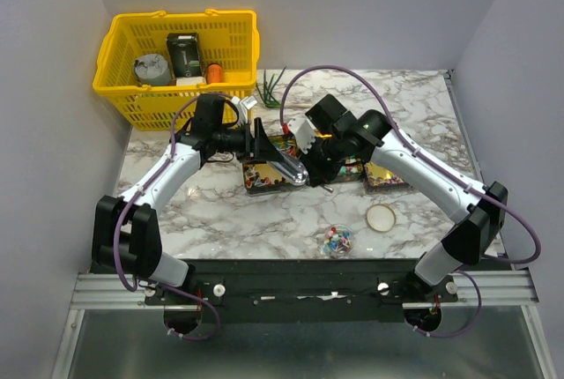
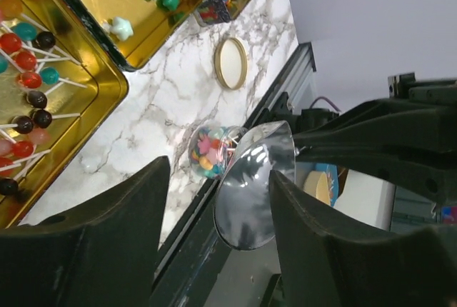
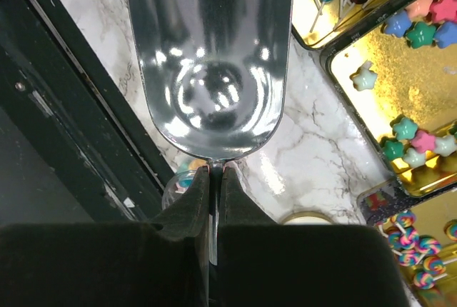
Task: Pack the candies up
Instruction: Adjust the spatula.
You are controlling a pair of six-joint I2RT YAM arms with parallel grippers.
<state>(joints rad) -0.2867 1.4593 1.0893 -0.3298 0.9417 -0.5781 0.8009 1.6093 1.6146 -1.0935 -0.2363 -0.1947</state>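
Observation:
The candies (image 1: 337, 240) of mixed colours fill a small clear jar near the front edge, also seen in the left wrist view (image 2: 209, 151). More sweets lie in gold tins: round lollipops (image 2: 28, 78), star shapes (image 3: 421, 25), swirl lollipops (image 3: 418, 250). My right gripper (image 3: 212, 171) is shut on the handle of an empty metal scoop (image 3: 211, 57), held above the marble beside the tins. My left gripper (image 2: 218, 178) is open, its fingers on either side of the scoop's bowl (image 2: 250, 185). In the top view both grippers (image 1: 262, 145) (image 1: 304, 167) meet over the tins.
Gold tins (image 1: 264, 178) (image 1: 385, 176) lie in a row mid-table. A round gold lid (image 1: 381, 217) lies beside the jar. A yellow basket (image 1: 176, 53) with a few items stands at the back left. A green plant sprig (image 1: 269, 88) lies behind the tins.

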